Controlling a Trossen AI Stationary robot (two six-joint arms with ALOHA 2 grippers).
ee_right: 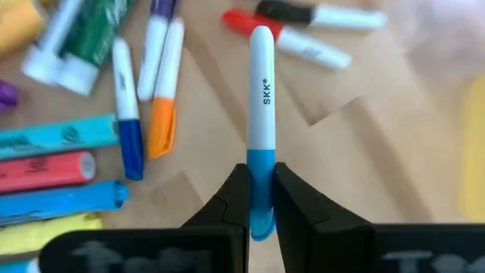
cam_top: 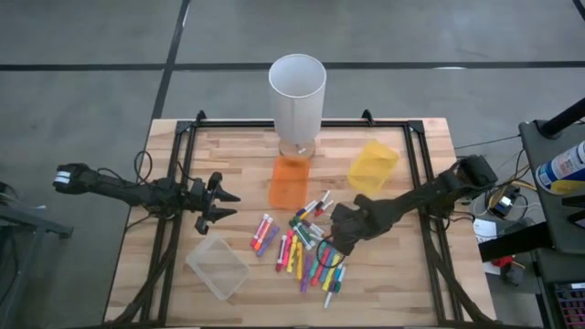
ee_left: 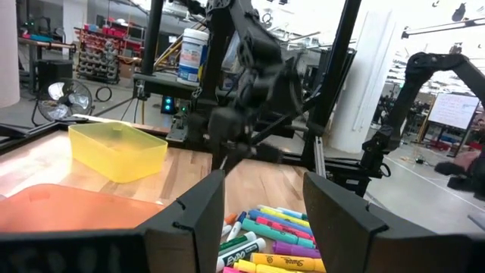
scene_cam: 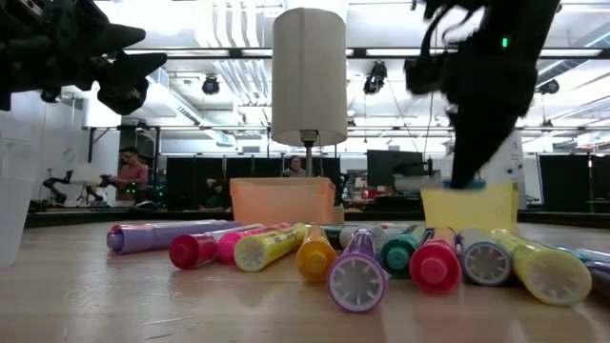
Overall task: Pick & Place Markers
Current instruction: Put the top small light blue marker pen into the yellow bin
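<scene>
right wrist view alone shows the right gripper [ee_right: 261, 199] pinching a white marker with a blue cap [ee_right: 260, 114] above the scattered markers [cam_top: 306, 251]; high view shows the left gripper [cam_top: 222, 205] partly open beyond.

Right pincer [ee_right: 260, 199] is clamped shut low over the table; left pincer [cam_top: 222, 203] hovers partly open.

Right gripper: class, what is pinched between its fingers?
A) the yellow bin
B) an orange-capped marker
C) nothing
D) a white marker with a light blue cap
D: the right wrist view shows the right gripper with its fingers shut on the light blue cap of a white marker.
</scene>
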